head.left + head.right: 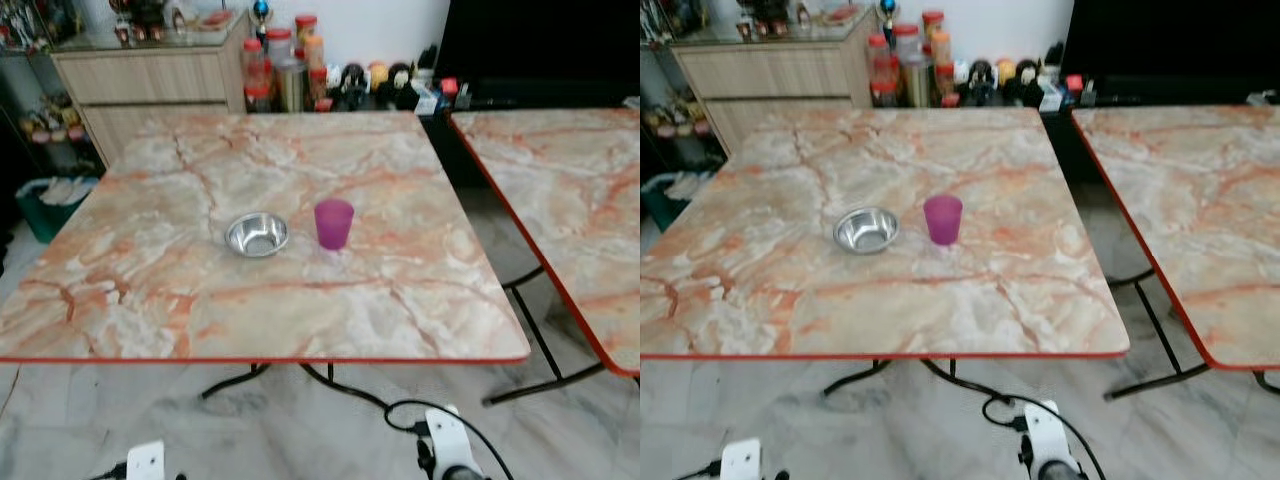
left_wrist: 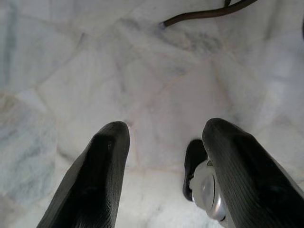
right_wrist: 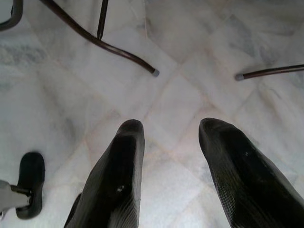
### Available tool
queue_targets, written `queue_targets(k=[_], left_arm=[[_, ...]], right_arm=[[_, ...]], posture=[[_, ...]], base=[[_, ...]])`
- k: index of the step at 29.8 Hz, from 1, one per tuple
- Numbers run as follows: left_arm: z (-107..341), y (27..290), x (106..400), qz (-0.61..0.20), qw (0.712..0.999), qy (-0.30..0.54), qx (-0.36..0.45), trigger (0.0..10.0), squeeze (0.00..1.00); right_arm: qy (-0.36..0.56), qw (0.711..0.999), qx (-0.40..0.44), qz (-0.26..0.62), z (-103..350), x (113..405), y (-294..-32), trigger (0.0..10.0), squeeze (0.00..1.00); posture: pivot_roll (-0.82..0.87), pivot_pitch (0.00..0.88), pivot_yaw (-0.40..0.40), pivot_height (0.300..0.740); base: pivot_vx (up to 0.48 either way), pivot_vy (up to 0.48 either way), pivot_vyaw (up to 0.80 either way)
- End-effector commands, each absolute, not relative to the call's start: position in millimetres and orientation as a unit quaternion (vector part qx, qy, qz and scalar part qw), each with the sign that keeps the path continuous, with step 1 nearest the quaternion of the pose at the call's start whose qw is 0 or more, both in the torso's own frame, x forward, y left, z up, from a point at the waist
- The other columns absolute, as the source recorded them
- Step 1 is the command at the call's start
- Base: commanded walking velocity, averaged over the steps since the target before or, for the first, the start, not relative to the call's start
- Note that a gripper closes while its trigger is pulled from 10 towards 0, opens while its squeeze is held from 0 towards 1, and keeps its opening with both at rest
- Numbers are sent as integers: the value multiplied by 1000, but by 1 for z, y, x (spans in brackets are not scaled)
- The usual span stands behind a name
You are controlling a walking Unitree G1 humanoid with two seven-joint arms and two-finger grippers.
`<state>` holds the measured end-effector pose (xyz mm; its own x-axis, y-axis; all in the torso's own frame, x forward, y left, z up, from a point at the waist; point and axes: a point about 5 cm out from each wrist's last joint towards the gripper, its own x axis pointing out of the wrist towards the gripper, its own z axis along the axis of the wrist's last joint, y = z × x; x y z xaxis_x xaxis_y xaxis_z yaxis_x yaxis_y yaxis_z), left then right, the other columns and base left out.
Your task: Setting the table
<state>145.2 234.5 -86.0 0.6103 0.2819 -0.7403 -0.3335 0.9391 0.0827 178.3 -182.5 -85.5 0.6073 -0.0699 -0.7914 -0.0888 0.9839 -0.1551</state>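
Second surface (image 1: 570, 200) on the right is cut off by the frame edge; its far side and most of its legs are out of view. Main surface (image 1: 250, 300) loses its near-left corner at the frame edge. Jars and bottles (image 1: 290, 70) behind it are too small to identify contents or labels. Cabinet (image 1: 150, 85) top clutter is cropped and blurry. Left tool (image 2: 164, 137) and right tool (image 3: 171, 137): only the tops of the white bodies are visible in the head views, fingers cut off. Bowl (image 1: 257, 234) looks empty.
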Motion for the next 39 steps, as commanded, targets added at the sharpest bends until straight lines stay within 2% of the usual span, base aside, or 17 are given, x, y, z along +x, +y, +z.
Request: queue_targets(k=[1,4,7,12,13,17,19,21,23,24,26,29,31,33,35,36,39], left_arm=[[-83,245,144,207,895,393,-34,10000,0],[-80,254,143,253,890,378,-44,10000,0],[-72,281,135,376,859,341,-65,10000,0],[-58,305,138,438,846,299,-57,10000,0],[-46,322,143,479,836,263,-50,10000,0],[-15,350,160,544,818,185,-32,10000,0],[17,368,184,558,822,112,-8,10000,0],[25,371,190,557,825,94,-1,10000,0],[71,374,233,502,864,4,39,10000,0],[71,374,233,502,864,4,39,10000,0],[94,364,258,447,891,-37,69,10000,0],[123,343,290,371,920,-90,90,10000,0],[143,315,318,289,945,-125,85,10000,0],[151,289,334,212,963,-137,93,10000,0],[153,278,340,185,969,-140,83,10000,0],[156,257,349,130,979,-141,67,10000,0],[158,250,352,111,982,-141,64,10000,0]], right_arm=[[449,890,-87,0,-87,176,-182,10000,0],[451,888,-87,-4,-88,173,-183,10000,0],[453,888,-80,-15,-89,171,-184,10000,0],[454,887,-80,-15,-89,170,-185,10000,0],[454,887,-81,-15,-89,171,-185,10000,0],[451,889,-82,-16,-87,175,-186,10000,0],[448,890,-80,-18,-85,178,-186,10000,0],[447,891,-80,-19,-85,179,-186,10000,0],[447,891,-79,-21,-85,179,-187,10000,0],[447,891,-79,-21,-85,179,-187,10000,0],[447,891,-79,-21,-85,179,-187,10000,0],[446,891,-78,-22,-85,180,-187,10000,0],[445,892,-77,-24,-84,181,-187,10000,0],[446,891,-79,-24,-84,181,-186,10000,0],[445,892,-78,-25,-84,181,-186,10000,0],[443,893,-76,-26,-84,181,-186,10000,0],[443,893,-75,-26,-84,181,-186,10000,0]], posture=[[66,0,7,740],[67,0,7,740],[70,0,7,740],[79,0,2,740],[79,0,2,740],[81,0,-6,740],[83,0,-8,740],[83,0,-8,740],[86,0,-11,740],[86,0,-11,740],[84,0,-12,740],[79,0,-6,740],[75,0,-3,740],[67,0,3,740],[60,0,8,740],[58,0,10,740],[58,0,10,740]], base=[[0,0,0],[0,0,0],[0,0,0],[0,0,0],[0,0,0],[0,0,0],[0,0,0],[0,0,0],[0,0,0],[0,0,0],[0,0,0],[0,0,0],[0,0,0],[0,0,0],[0,0,0],[0,0,0],[0,0,0]])
